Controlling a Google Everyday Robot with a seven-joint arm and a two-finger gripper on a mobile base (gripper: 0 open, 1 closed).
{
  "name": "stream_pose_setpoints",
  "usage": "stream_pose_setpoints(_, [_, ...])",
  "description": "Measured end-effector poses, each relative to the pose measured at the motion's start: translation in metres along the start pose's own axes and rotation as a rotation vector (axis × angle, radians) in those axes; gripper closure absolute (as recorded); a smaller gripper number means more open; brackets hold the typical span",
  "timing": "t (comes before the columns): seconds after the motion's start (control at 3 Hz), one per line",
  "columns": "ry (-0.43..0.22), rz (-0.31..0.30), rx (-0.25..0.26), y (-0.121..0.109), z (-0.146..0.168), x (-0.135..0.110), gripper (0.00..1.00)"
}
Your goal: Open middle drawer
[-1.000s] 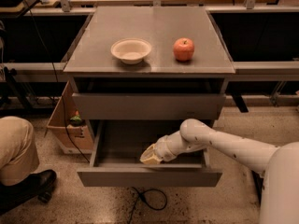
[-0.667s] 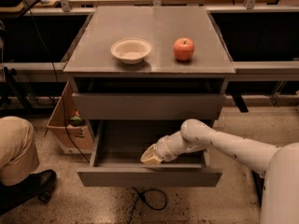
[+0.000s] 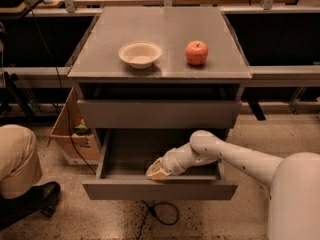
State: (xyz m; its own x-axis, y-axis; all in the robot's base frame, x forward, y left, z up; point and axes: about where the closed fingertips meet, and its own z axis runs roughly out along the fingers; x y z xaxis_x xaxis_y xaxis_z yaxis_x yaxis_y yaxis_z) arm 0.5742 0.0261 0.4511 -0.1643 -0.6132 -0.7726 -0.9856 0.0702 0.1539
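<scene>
middle drawer [image 3: 160,190] pulled out | my end effector [image 3: 161,170] inside it at its 6 o'clock, just behind the front, likely hooking it to pull | clench state: shut

Cream bowl [image 3: 140,54] near red apple [image 3: 197,52] on cabinet top [image 3: 160,29] — cardboard box [image 3: 67,134] beside cabinet, on floor.

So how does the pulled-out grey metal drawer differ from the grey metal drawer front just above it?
The pulled-out grey metal middle drawer stands open with its tray showing; the grey metal upper drawer sits pushed in under the cabinet top. The gripper lies inside the middle drawer, just behind its front wall; nothing touches the upper drawer. Both have plain grey, handleless fronts.
</scene>
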Motion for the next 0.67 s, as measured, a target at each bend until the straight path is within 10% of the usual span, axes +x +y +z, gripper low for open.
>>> stream_pose_setpoints(0.67, [-0.032, 0.032, -0.072, 0.003, 0.029, 0.006, 1.0])
